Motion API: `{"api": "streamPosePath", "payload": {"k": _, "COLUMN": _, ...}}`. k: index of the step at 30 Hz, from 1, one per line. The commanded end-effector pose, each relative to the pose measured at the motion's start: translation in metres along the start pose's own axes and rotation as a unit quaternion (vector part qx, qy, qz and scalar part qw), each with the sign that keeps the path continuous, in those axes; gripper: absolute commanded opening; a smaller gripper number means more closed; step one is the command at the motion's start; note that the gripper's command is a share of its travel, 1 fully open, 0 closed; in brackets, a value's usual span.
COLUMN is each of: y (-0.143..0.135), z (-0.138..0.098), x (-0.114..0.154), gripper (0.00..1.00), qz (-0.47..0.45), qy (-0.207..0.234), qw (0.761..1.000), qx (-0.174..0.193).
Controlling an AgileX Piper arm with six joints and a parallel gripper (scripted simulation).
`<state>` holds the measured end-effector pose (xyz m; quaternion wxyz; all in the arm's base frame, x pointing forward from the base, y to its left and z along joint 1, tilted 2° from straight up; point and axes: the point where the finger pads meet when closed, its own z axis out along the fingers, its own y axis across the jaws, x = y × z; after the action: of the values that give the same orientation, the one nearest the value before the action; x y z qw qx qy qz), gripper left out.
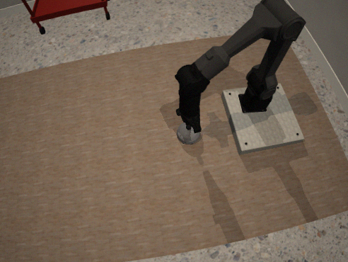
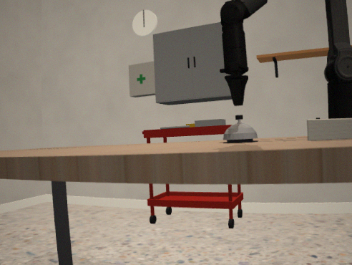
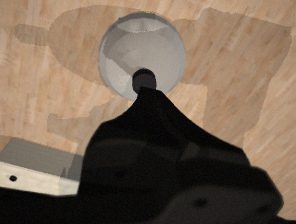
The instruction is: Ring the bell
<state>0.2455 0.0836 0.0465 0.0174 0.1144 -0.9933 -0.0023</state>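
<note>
The silver dome bell [image 2: 240, 133] stands upright on the wooden table, with its dark button [image 2: 238, 117] on top. It also shows in the top view [image 1: 188, 134] and in the wrist view [image 3: 142, 54]. My gripper [image 2: 237, 101] is shut and empty, pointing straight down. Its tip hangs a short gap above the button, in line with it, not touching. In the wrist view the fingertip [image 3: 145, 91] overlaps the edge of the button [image 3: 143, 79]. In the top view the gripper [image 1: 194, 128] covers part of the bell.
My arm's grey base plate [image 1: 262, 117] lies on the table to the right of the bell. A red cart [image 2: 193, 168] stands on the floor beyond the table. A grey cabinet [image 2: 191, 62] and a shelf [image 2: 291, 55] hang on the back wall.
</note>
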Motion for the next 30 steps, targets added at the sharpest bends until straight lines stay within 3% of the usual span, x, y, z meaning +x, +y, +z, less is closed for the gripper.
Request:
{"api": "streamPosePath", "payload": {"k": 1, "y": 0.001, "z": 0.004, "x": 0.001, "gripper": 0.00, "qz": 0.000, "qy": 0.002, "qw": 1.000, "qx": 0.000}}
{"api": "streamPosePath", "payload": {"k": 30, "y": 0.001, "z": 0.016, "x": 0.000, "gripper": 0.00, "qz": 0.000, "qy": 0.001, "qw": 1.000, "qx": -0.001}}
